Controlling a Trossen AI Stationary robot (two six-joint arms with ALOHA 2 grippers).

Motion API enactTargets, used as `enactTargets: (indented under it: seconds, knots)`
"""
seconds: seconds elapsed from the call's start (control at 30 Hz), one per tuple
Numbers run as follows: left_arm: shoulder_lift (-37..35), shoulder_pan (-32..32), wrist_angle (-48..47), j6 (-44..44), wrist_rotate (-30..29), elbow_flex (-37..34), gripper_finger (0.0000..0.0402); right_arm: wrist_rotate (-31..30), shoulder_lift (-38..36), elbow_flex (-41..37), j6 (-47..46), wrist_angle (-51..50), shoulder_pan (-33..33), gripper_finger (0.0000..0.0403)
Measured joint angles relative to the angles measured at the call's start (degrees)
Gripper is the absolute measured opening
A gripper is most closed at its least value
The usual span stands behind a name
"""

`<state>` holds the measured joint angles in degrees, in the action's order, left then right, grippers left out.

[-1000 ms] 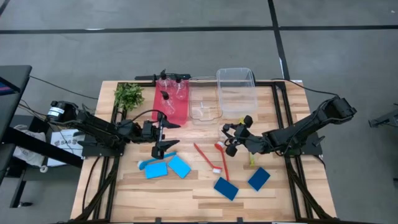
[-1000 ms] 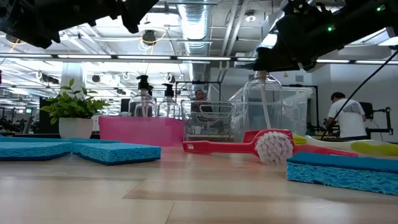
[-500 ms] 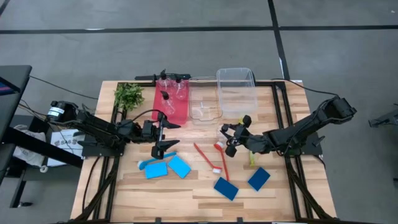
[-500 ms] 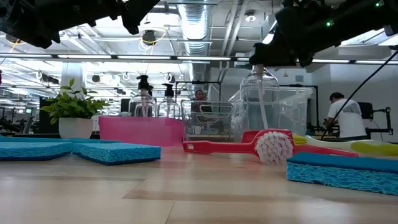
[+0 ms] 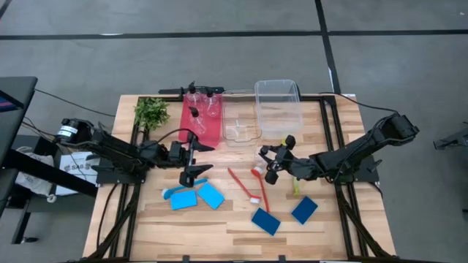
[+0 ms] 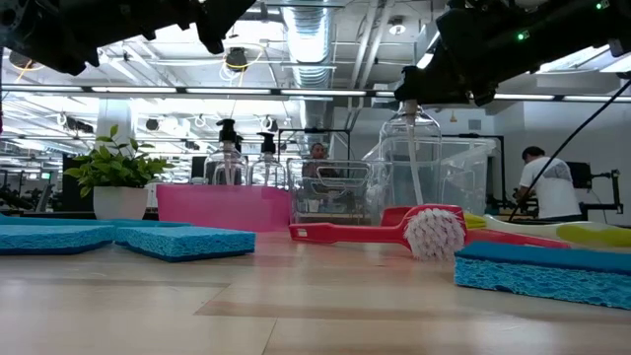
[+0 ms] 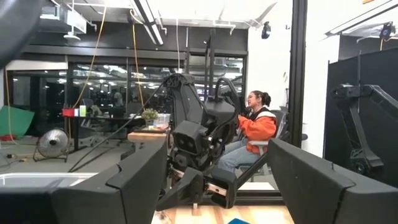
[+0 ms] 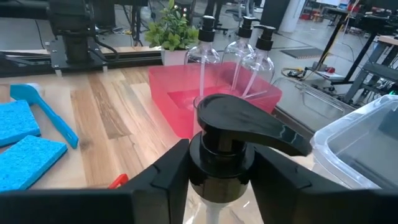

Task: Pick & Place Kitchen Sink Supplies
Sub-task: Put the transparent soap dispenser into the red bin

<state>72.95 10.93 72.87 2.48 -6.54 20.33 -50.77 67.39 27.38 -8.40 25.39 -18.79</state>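
Observation:
My right gripper [image 5: 268, 162] hovers over the middle of the table, shut on a clear pump bottle [image 6: 412, 158] with a black top [image 8: 242, 124]. Three more such bottles [image 5: 202, 106] stand in the pink bin [image 5: 191, 130]. My left gripper [image 5: 194, 159] is open in the air in front of that bin, above the light-blue sponges [image 5: 183, 199] and the blue brush [image 5: 174, 191]. Two red brushes [image 5: 245, 186], a yellow-green brush [image 5: 296, 186] and two dark-blue sponges [image 5: 265, 221] lie flat on the table. My right gripper pinches the bottle's neck [image 8: 211, 168] just under the black pump head, one finger [image 8: 158, 180] on each side. The fingers come in level from the table's right side. The bottle hangs upright below them; the red brush head hides its base in the low view.
A large clear bin [image 5: 278, 106] and a small clear bin [image 5: 240, 130] stand at the far side beside the pink bin. The leafy plant [image 5: 151, 112] sits at the far left. A seated person [image 7: 252, 134] shows beyond the table.
My right gripper carried the bottle a little toward the table's left and slightly up, then held still. The bottle stayed upright in the hold.

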Motion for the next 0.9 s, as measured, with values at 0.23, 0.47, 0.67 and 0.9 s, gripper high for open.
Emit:
enactTargets:
  seconds: [0.23,0.47,0.67,0.9]
  knots:
    - [6.9,-0.01,0.01,-0.35,0.25,4.46,0.028,1.79,0.01,0.0,0.0,0.75,0.0,0.0146]
    - [16.52,-0.03,-0.01,-1.51,1.67,11.73,0.028,2.96,0.01,0.0,-0.02,1.07,0.0,0.0147]
    - [23.89,-0.04,-0.02,-1.52,1.67,17.0,0.028,4.01,0.0,0.0,-0.02,1.4,0.02,0.013]
    - [31.84,-0.05,-0.22,-1.48,1.69,23.0,0.028,5.59,0.01,0.0,-0.02,2.57,0.0,0.0158]
